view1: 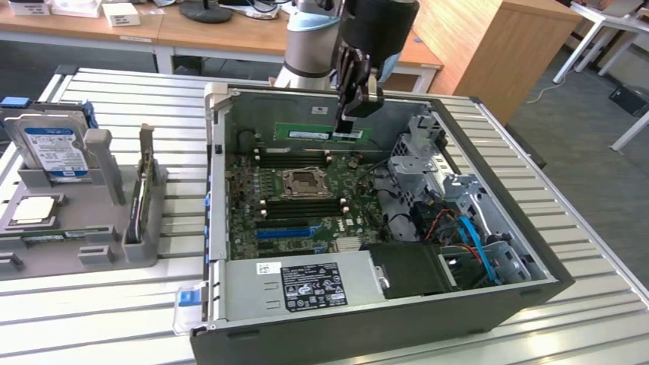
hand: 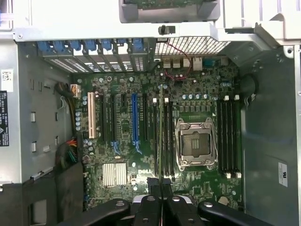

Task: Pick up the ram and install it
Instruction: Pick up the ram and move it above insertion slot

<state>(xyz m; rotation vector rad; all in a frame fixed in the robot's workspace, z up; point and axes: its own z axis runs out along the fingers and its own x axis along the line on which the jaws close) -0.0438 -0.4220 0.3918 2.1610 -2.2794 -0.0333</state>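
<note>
My gripper is shut on the ram, a long green circuit-board stick with a white sticker. It hangs level inside the open computer case, near the far wall and above the motherboard. In the wrist view the gripper holds the ram edge-on, as a thin strip. That strip runs along the black memory slots beside the processor socket. A second bank of slots lies on the socket's other side. I cannot tell if the ram touches a slot.
A grey fixture at the exterior view's left holds a silver hard drive and a square processor chip. The power supply fills the case's near end. A drive cage and cables crowd its right side.
</note>
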